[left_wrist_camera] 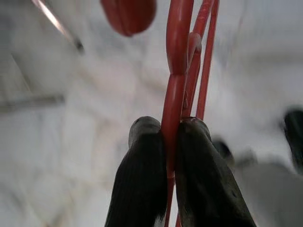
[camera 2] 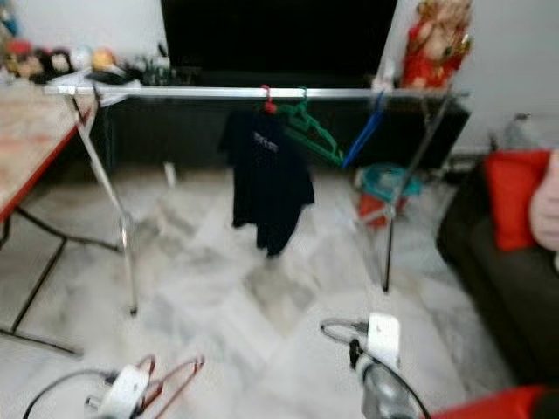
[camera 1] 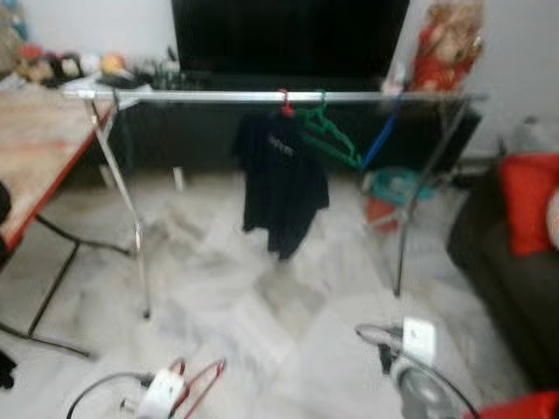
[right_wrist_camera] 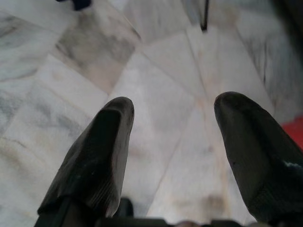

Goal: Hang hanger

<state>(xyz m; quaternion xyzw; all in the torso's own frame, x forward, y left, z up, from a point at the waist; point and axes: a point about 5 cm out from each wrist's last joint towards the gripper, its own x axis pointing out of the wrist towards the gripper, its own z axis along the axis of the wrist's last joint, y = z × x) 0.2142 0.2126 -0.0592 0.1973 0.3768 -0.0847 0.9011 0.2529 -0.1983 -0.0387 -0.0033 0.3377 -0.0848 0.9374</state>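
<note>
Left wrist view: your left gripper [left_wrist_camera: 171,142] has its two black fingers [left_wrist_camera: 142,161] pressed together on the red hanger [left_wrist_camera: 177,80], whose thin wire runs up between them to a rounded red end.
Hanger in the head views: it shows low at the left beside the white wrist of that arm, a red wire loop [camera 1: 199,384] just above the marble floor [camera 1: 218,288].
Right gripper: your right gripper [right_wrist_camera: 173,142] has its fingers spread wide with nothing between them, pointing down at bare floor tiles.
Rail: a silver clothes rail [camera 1: 262,96] runs across the room ahead of you, on slanted legs at each end.
On the rail: a dark T-shirt [camera 1: 281,183] hangs on a red hook near the middle; a green hanger [camera 1: 330,140] hangs just beside it, tilted; something blue [camera 1: 381,140] leans from the rail further right, too blurred to name.
Behind the rail: a dark cabinet with a large black screen [camera 1: 288,39] above it.
Left side: a wooden table [camera 1: 35,148] with a red edge and black folding legs stands close to the rail's left end.
Right side: a dark sofa [camera 1: 502,253] with a red cushion [camera 1: 528,201] sits near the rail's right leg.
Under the rail's right end: a teal and red object [camera 1: 393,196], perhaps a bucket.
Open room: the stretch of rail left of the T-shirt is bare, and the floor between you and the rail is open.
</note>
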